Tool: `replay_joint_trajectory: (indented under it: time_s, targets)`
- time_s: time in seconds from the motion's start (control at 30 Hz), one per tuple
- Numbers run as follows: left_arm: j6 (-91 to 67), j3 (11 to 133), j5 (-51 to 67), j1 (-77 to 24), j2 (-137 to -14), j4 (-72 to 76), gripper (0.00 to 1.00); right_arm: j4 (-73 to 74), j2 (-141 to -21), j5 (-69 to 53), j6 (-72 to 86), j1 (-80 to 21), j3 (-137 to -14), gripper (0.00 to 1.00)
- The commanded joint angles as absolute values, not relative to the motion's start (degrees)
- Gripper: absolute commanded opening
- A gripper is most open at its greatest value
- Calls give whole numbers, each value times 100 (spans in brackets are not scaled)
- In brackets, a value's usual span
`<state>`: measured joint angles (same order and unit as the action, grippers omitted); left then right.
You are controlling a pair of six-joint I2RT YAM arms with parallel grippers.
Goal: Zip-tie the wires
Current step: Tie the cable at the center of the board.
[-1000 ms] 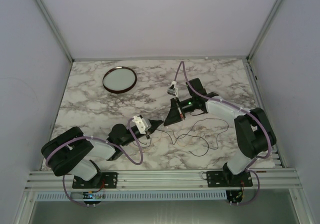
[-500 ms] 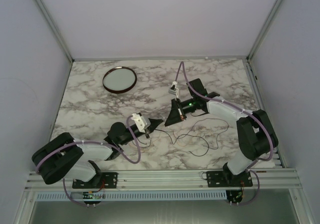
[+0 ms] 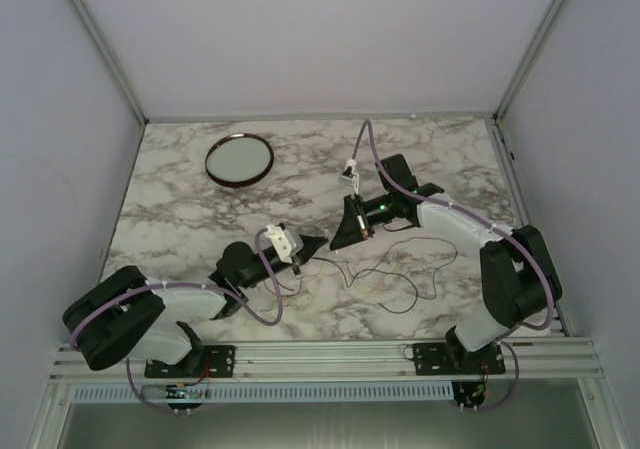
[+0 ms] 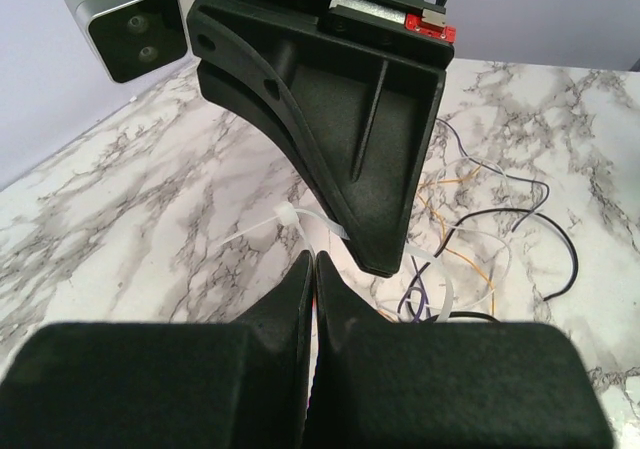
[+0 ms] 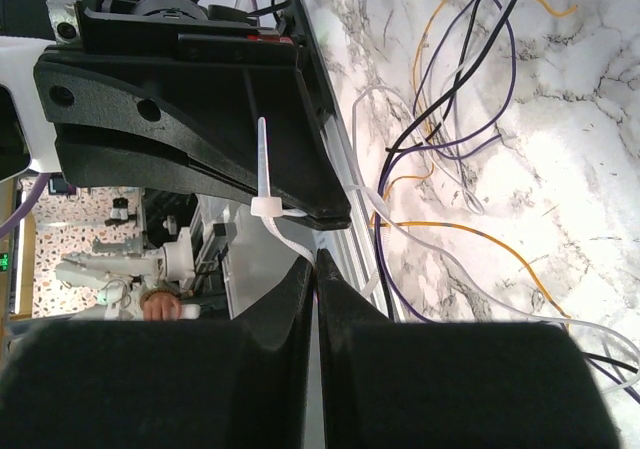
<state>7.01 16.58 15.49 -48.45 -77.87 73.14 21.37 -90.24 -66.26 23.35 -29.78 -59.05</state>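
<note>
Wires [image 3: 398, 271], thin flexible strands in black, purple, orange and a pale clear colour, lie in loose, overlapping loops on the white, grey-veined marble table [image 3: 170, 219], right of centre and in front of the right arm. The two arms reach toward each other over the middle of the table, so their tips stand just beside one another at the left edge of the tangle.

The thin white plastic zip tie [image 5: 266, 207] sits between those tips. In the right wrist view its small square head shows against the black finger of the left end effector [image 5: 340, 215]. Its narrow tail points straight up in the picture, and the strip curves from the head down into the tips of the right end effector [image 5: 315, 259]. Those fingers are pressed together and appear to pinch the strip.

In the left wrist view the strip passes behind the right end effector close to its tip. The left end effector's fingers are together as well. Whether they pinch anything cannot be told.

A pale strand runs close by the zip tie in the right wrist view. Whether the strip goes round any of the wires cannot be told.

A round dish with a dark rim and a pale centre [image 3: 238, 182] stands well apart from all this, toward the far left of the table.
</note>
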Motion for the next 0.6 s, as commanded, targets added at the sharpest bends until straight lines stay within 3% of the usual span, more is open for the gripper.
replay_joint_trajectory:
  time_s: [0.0, 0.57]
  targets:
    - [661, 1826, 1677, -4922, -7763, 7365, 0, 2056, -8790, -6469, 2303, -2962, -6098, 0]
    - [220, 1964, 1600, -4922, -7619, 7093, 0, 2057, -8505, -6275, 2382, -3006, -6008, 0]
